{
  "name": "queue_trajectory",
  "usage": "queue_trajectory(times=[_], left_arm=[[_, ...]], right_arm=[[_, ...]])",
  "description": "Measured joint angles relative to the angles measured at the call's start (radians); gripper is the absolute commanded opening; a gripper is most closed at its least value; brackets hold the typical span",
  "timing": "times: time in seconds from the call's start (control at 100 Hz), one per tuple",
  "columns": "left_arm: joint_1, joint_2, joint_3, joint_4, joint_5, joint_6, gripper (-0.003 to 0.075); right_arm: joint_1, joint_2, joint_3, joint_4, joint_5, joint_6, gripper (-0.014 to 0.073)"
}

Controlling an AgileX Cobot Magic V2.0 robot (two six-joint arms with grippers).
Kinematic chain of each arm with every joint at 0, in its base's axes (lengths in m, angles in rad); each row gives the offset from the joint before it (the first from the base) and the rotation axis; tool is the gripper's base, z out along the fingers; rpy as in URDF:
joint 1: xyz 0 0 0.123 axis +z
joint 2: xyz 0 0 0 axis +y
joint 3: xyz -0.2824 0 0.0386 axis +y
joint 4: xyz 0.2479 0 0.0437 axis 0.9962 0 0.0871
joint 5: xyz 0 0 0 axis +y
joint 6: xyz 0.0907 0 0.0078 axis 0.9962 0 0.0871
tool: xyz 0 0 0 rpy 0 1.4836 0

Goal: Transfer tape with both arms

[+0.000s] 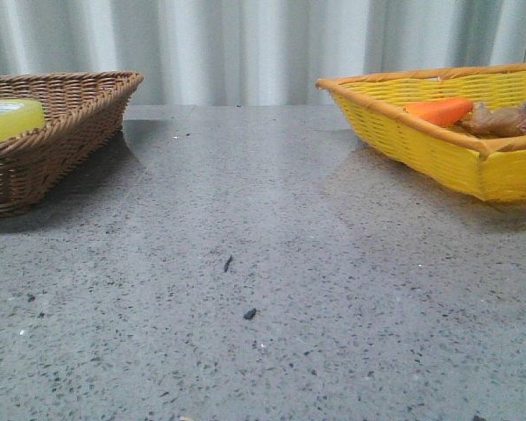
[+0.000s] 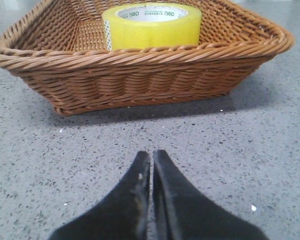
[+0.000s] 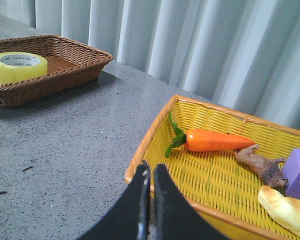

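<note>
The yellow tape roll (image 2: 151, 26) with a white core and green print lies flat inside the brown wicker basket (image 2: 140, 75). It also shows in the front view (image 1: 9, 118) at the far left and in the right wrist view (image 3: 18, 67). My left gripper (image 2: 151, 156) is shut and empty, low over the table a short way in front of the brown basket. My right gripper (image 3: 151, 169) is shut and empty, above the near rim of the yellow basket (image 3: 155, 130). Neither gripper shows in the front view.
The yellow basket (image 1: 438, 153) at the right holds an orange carrot (image 3: 215, 140), a brown ginger-like piece (image 3: 262, 164), a purple block (image 3: 297, 172) and a pale bread-like item (image 3: 287, 209). A grey speckled table (image 1: 263, 289) lies between the baskets; grey curtains hang behind.
</note>
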Motion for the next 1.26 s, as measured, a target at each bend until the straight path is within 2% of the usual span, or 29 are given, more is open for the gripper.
queue_trajectory(times=[0.12,0.22,0.38,0.55,0.63,0.72,0.82,1.26], left_arm=[[0.0,0.0,0.0,0.0,0.0,0.0,-0.002],[0.0,0.0,0.0,0.0,0.0,-0.001,-0.002],[0.0,0.0,0.0,0.0,0.0,-0.001,-0.002],[0.0,0.0,0.0,0.0,0.0,-0.001,-0.002],[0.0,0.0,0.0,0.0,0.0,-0.001,-0.002],[0.0,0.0,0.0,0.0,0.0,-0.001,-0.002],[0.0,0.0,0.0,0.0,0.0,-0.001,-0.002],[0.0,0.0,0.0,0.0,0.0,-0.001,-0.002]], right_arm=[[-0.002,-0.006,0.011,0.0,-0.002,0.0,-0.0041],[-0.045,-0.029,0.059,-0.013,-0.006,0.0,-0.0041],[-0.212,-0.102,0.215,-0.008,-0.016,0.0,-0.0041],[-0.403,-0.14,0.408,0.122,-0.067,0.0,-0.0041],[-0.466,-0.14,0.495,0.157,-0.091,0.0,-0.0041],[-0.517,-0.14,0.518,0.167,-0.185,0.0,-0.0041],[-0.538,-0.14,0.525,0.172,-0.228,0.0,-0.0041],[-0.542,-0.14,0.525,0.174,-0.23,0.0,-0.0041]])
